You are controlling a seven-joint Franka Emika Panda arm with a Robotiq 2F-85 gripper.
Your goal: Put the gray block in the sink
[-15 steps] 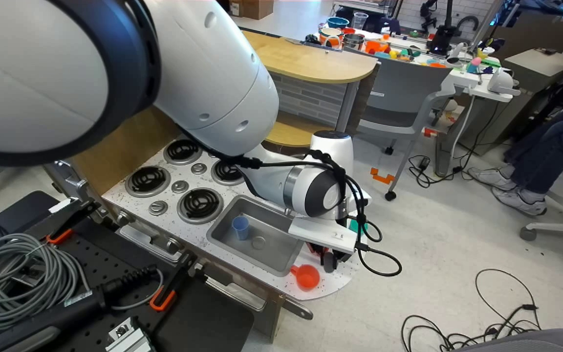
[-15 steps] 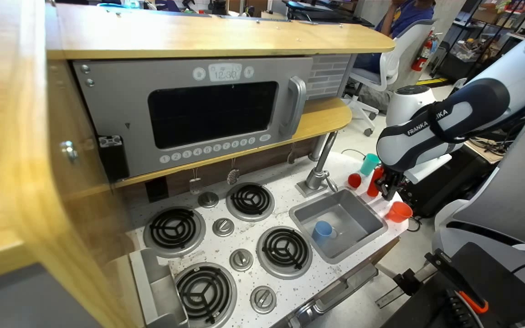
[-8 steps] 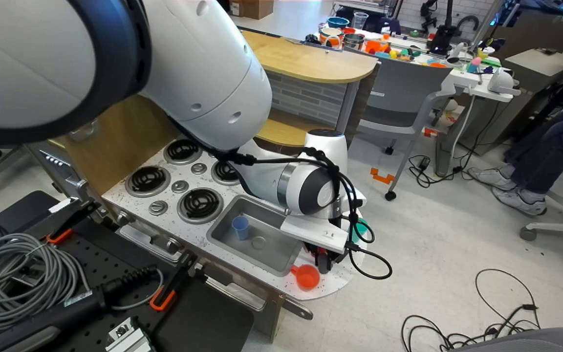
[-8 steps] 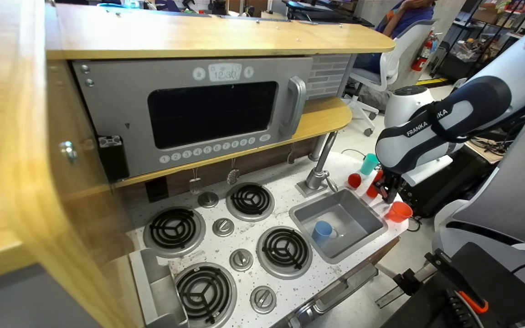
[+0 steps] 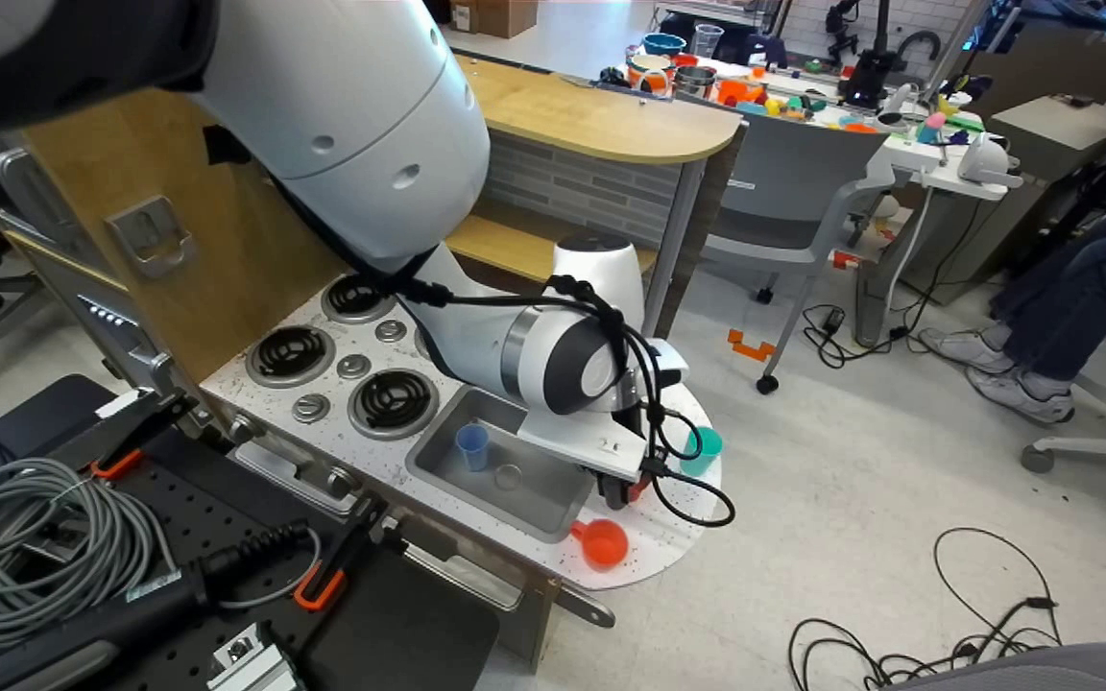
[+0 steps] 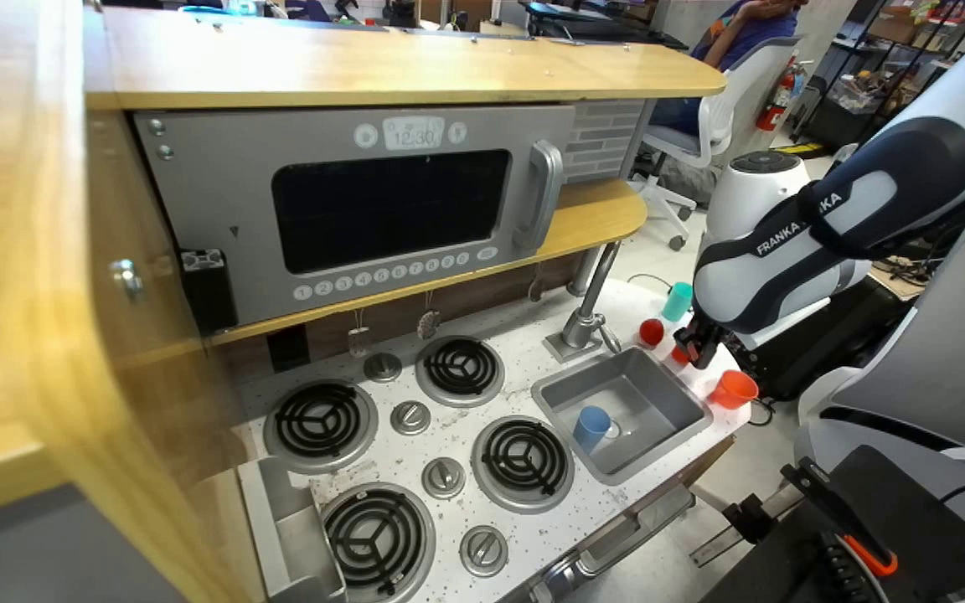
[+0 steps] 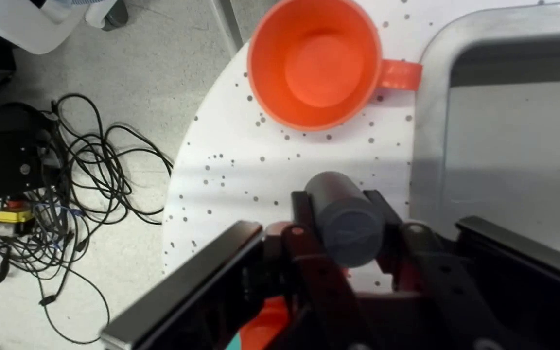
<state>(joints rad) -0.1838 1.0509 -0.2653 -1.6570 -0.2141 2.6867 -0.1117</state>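
Observation:
The gray block is a dull-gray cylinder between my fingers in the wrist view. My gripper is shut on its sides; it also shows in an exterior view. The block sits tilted in the grip over the white speckled counter, beside the sink; its exact height is hard to tell. The sink lies just right of the gripper in the wrist view. It shows in both exterior views, as a gray basin with a rim. In an exterior view the block's dark-gray end shows below the gripper.
A blue cup stands in the sink. An orange cup with a handle stands close to the sink rim. A red cup and teal cup stand behind. A tall faucet rises at the sink's back.
My gripper has moved along the counter toward the sink and away from the orange cup, with the arm shifting along. More of the teal cup now shows in an exterior view.

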